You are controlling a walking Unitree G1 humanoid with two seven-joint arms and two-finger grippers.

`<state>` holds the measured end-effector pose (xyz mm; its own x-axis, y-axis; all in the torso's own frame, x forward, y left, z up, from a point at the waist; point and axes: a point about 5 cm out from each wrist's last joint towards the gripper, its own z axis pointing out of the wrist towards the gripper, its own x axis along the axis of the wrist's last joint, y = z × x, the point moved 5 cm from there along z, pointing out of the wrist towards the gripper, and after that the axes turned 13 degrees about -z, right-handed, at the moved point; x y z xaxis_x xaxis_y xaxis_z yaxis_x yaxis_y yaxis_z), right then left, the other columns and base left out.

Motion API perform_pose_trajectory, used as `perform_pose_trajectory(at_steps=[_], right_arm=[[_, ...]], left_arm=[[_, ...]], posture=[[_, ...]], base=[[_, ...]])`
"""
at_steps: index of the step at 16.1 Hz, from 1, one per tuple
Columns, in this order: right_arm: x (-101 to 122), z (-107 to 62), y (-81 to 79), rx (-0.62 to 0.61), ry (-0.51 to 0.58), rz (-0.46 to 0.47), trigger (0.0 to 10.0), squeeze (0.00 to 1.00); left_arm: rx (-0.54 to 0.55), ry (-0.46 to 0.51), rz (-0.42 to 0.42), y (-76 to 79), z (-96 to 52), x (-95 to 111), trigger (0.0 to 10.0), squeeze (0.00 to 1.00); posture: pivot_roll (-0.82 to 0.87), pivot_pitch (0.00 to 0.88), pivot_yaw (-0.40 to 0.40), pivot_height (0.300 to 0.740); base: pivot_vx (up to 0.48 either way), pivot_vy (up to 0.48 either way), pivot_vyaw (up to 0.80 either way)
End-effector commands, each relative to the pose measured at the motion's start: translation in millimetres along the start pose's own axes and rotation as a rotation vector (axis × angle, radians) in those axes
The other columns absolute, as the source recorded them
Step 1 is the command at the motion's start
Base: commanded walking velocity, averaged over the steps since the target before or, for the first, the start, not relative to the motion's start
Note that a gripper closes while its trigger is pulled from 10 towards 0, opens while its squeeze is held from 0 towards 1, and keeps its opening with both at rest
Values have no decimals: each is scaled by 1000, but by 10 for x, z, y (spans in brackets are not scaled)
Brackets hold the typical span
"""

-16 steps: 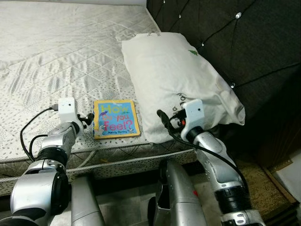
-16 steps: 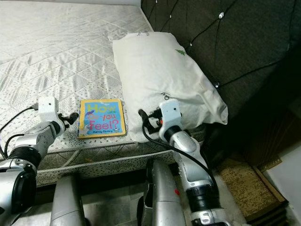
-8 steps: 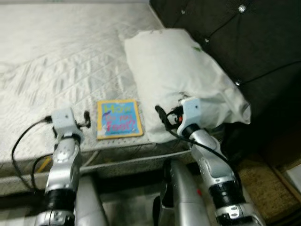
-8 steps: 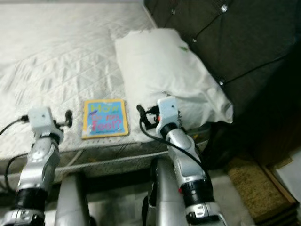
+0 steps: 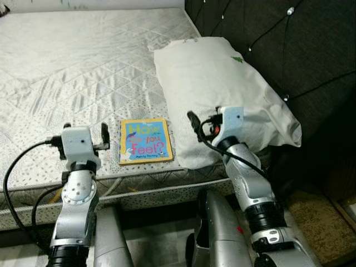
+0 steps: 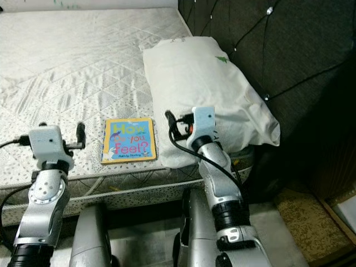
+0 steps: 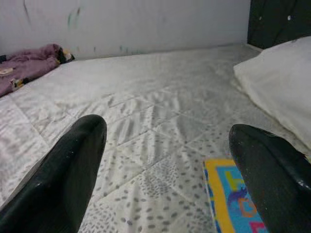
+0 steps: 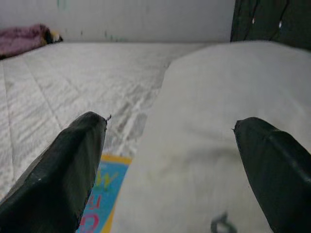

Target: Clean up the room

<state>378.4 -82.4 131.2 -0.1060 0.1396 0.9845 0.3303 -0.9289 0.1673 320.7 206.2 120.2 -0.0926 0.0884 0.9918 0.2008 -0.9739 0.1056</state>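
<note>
A yellow-edged picture book (image 5: pixel 144 141) with a blue cover lies flat near the front edge of the mattress (image 5: pixel 67 67). A white pillow (image 5: pixel 222 89) rests just right of it, against the headboard. My left gripper (image 5: pixel 85 129) hovers open just left of the book, whose corner (image 7: pixel 233 194) shows by one finger in the left wrist view. At the pillow's front corner my right gripper (image 5: pixel 204 121) is open, above the pillow; its wrist view has the book's edge (image 8: pixel 104 194) on one side and the pillow (image 8: pixel 204 121) ahead.
A dark tufted headboard (image 5: pixel 278 39) rises on the right. A purple cloth (image 7: pixel 29 63) lies at the bed's far side by the wall. A brown rug (image 5: pixel 314 214) covers the floor at lower right. My own legs (image 5: pixel 217 233) stand against the bed frame.
The view has shifted and steadied. My left arm has swung from a leftward lean to upright, bringing its gripper higher. The right gripper stays at the pillow's corner.
</note>
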Motion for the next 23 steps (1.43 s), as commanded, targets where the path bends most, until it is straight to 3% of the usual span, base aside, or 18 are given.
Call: perform_pose_trajectory(at_steps=[1,6,16,23], right_arm=[[45,47,17,-7,15,0,10000,0],[76,101,84,-28,36,-11,10000,0],[90,98,198,-71,52,-36,10000,0],[44,58,166,-71,40,-42,10000,0]], left_arm=[[-16,14,2,50,47,51,10000,0],[7,36,-4,113,130,124,10000,0],[-99,1,-87,388,205,102,10000,0],[-116,-8,-126,420,230,87,10000,0]], posture=[[0,0,-18,566],[-3,0,-21,616],[-33,0,-14,736],[-39,0,-21,740]], base=[[0,0,0],[0,0,0],[0,0,0],[0,0,0]])
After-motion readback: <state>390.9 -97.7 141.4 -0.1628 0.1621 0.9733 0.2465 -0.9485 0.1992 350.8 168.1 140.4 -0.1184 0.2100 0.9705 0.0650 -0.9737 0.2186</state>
